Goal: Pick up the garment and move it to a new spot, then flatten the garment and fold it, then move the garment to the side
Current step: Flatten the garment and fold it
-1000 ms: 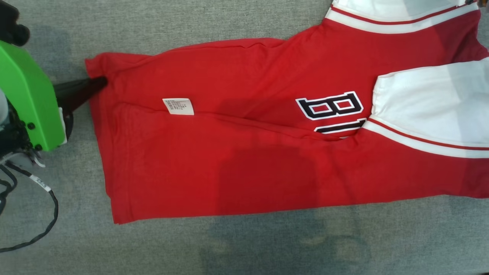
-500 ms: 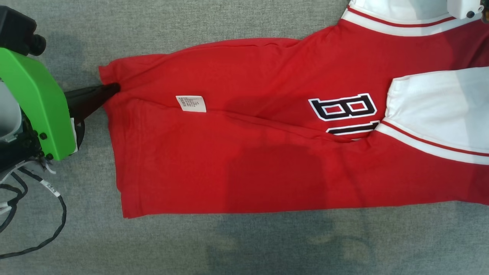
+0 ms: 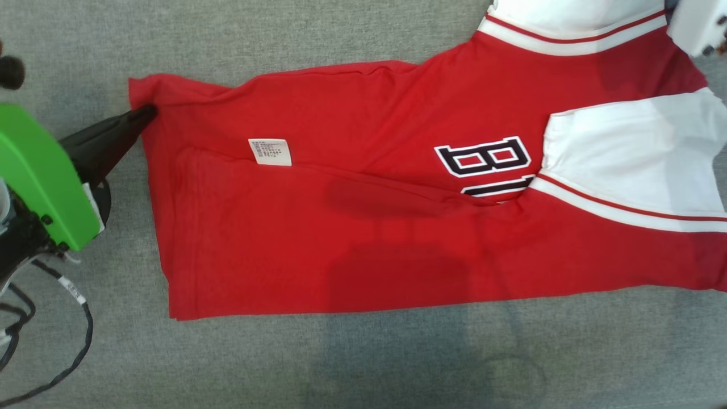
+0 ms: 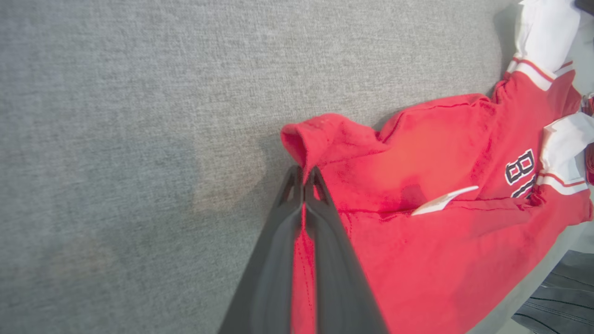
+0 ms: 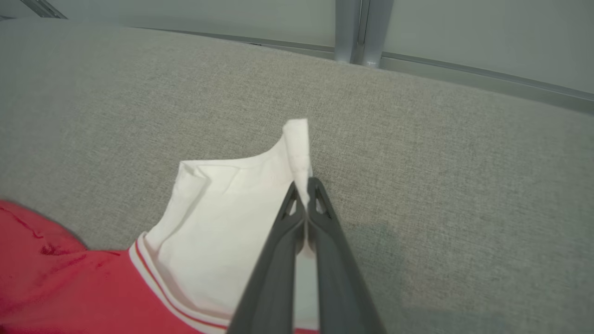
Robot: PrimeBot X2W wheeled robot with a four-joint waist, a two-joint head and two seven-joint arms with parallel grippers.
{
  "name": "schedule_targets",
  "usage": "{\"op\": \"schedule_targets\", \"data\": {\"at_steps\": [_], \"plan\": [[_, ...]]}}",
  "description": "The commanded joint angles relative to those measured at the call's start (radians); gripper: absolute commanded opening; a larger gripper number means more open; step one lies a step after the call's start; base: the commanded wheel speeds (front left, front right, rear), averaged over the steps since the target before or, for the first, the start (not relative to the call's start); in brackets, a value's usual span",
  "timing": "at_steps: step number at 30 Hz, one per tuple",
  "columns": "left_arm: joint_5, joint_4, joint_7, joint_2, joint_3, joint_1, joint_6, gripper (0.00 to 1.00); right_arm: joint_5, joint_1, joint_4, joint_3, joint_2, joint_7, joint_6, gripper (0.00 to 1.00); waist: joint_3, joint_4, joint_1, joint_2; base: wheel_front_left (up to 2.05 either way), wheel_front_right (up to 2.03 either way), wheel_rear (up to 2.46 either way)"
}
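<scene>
Nearest the robot lies a bare strip of the grey fabric-covered tabletop (image 3: 397, 363), with a soft shadow falling across it. Beyond this strip the garment (image 3: 341, 227), a red jersey with white sleeves, lies spread across the middle of the tabletop, its length running left to right and its near edge roughly straight. A black cable (image 3: 76, 324) hangs from the left arm toward the left side, below a green housing (image 3: 40, 176) on the arm. The left gripper (image 3: 149, 111) meets the garment at its far left corner; in the left wrist view, the left gripper (image 4: 304, 174) has its jaws pressed together on a raised fold of red hem. A white label (image 3: 270, 151) lies on the red cloth right of that grip. Further right, a black-and-white letter print (image 3: 485, 156) is partly tucked under a crease, just beside a white sleeve (image 3: 625, 153) folded over the body. At the far right, the right gripper (image 5: 305, 185) has its jaws closed on the edge of the other white sleeve, lifting a peak of cloth above the tips.
</scene>
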Motion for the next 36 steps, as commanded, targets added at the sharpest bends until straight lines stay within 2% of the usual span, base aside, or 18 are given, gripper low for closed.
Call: {"op": "schedule_targets", "data": {"at_steps": [1,5,6,10,15,18,25,29,36], "plan": [[-0.008,-0.013,-0.032,0.015,0.024,0.051,0.01,0.0,0.034,0.062,-0.049,-0.027,-0.02,-0.041,0.0,0.0,-0.042,-0.026,0.0,0.0023,0.0,0.0,0.0],[-0.025,-0.044,-0.114,0.018,0.078,0.142,0.001,0.0,0.108,0.212,-0.155,-0.14,-0.038,-0.146,0.0,0.0,-0.086,-0.034,0.0,0.0023,0.0,0.0,0.0],[-0.025,-0.044,-0.114,0.018,0.078,0.142,0.001,0.0,0.108,0.212,-0.155,-0.14,-0.038,-0.146,0.0,0.0,-0.086,-0.034,0.0,0.0023,0.0,0.0,0.0],[-0.046,-0.046,-0.183,0.013,0.126,0.238,-0.004,0.0,0.159,0.405,-0.26,-0.225,-0.038,-0.206,0.0,0.0,-0.135,-0.045,0.0,0.0023,0.0,0.0,0.0],[-0.064,-0.058,-0.259,-0.02,0.155,0.339,0.003,0.0,0.2,0.644,-0.384,-0.312,0.007,-0.272,0.0,0.0,-0.19,-0.06,0.0,0.0023,0.0,0.0,0.0],[-0.072,-0.071,-0.324,-0.05,0.176,0.428,-0.001,0.0,0.201,0.797,-0.44,-0.301,0.042,-0.301,0.0,0.0,-0.222,-0.08,0.0,0.0023,0.0,0.0,0.0],[-0.078,-0.027,-0.432,-0.137,0.171,0.55,-0.027,0.0,0.168,0.942,-0.424,-0.258,0.083,-0.385,0.0,0.0,-0.26,-0.082,0.0,0.0023,0.0,0.0,0.0],[-0.102,-0.013,-0.481,-0.187,0.173,0.605,-0.048,0.0,0.152,0.98,-0.411,-0.261,0.071,-0.416,0.0,0.0,-0.28,-0.078,0.0,0.0023,0.0,0.0,0.0],[-0.095,-0.02,-0.516,-0.232,0.14,0.675,-0.058,0.0,0.131,0.979,-0.325,-0.236,0.041,-0.45,0.0,0.0,-0.309,-0.056,0.0,0.0023,0.0,0.0,0.0]]}}
